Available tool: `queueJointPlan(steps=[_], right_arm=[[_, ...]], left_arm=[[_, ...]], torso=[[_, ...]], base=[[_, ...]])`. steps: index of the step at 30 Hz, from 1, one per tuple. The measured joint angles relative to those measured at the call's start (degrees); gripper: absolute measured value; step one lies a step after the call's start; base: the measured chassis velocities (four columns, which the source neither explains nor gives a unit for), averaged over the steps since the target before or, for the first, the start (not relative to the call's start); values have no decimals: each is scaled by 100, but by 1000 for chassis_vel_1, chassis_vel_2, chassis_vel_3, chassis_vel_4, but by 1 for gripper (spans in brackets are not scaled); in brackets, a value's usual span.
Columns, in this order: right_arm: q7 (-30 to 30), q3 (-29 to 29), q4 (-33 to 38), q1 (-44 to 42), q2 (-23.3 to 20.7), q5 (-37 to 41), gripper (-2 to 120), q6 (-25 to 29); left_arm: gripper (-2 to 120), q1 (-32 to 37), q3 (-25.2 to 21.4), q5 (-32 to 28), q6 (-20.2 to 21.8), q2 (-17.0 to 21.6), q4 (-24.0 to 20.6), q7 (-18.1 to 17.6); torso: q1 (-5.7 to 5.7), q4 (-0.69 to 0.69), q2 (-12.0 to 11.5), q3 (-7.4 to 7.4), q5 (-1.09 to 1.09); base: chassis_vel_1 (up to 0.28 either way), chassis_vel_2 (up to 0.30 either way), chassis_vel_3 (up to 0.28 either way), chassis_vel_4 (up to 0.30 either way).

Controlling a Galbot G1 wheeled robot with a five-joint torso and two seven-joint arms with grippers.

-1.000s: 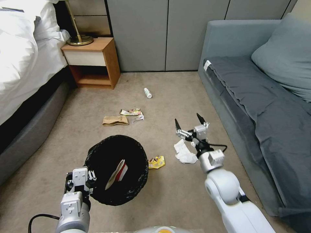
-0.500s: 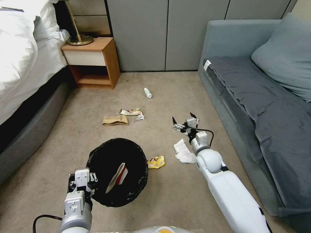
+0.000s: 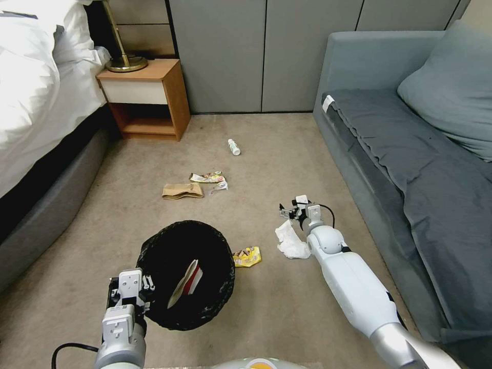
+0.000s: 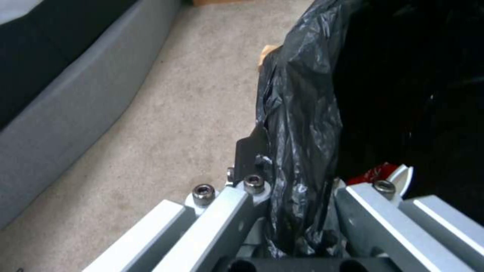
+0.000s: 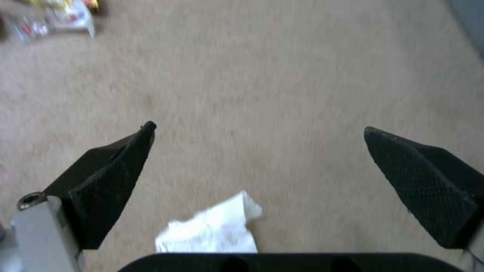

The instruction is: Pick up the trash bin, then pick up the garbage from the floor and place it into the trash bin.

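Left gripper (image 3: 134, 293) clamps the bin's (image 3: 185, 274) bag-lined rim; right gripper (image 3: 290, 209), fingers (image 5: 108, 177) spread wide, hangs low over the tissue (image 3: 290, 241) on the carpet (image 3: 287, 307).

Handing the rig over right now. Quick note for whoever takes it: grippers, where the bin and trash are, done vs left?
Left gripper: shut on the trash bin's bag-lined rim, bin held at the robot's front left.
Right gripper: fingers wide open, low over the carpet just past the crumpled tissue, nothing held.
Done: bin picked up; red-white packet inside it.
Left on the floor: tissue, yellow wrapper beside the bin, brown paper bag, colourful snack wrapper with a small clear piece next to it, small white bottle farther out.
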Motion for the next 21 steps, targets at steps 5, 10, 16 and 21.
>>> queueJointPlan(steps=[5,10,16,21], right_arm=[[-372,81,-514,151,36,-171,100,-149],[-605,121,-830,172,80,-247,100,-153],[-832,186,-1173,171,153,-383,100,-119],[-914,219,-1409,174,176,-495,100,-41]], left_arm=[[1,35,25,40,-26,-6,-26,2],[1,68,30,65,-56,-10,-38,3],[1,86,62,108,-68,-13,-39,9],[1,104,82,152,-104,-17,-22,12]], torso=[[0,0,0,0,0],[0,0,0,0,0],[0,0,0,0,0],[0,0,0,0,0]], base=[[0,0,0,0],[0,0,0,0],[0,0,0,0],[0,0,0,0]])
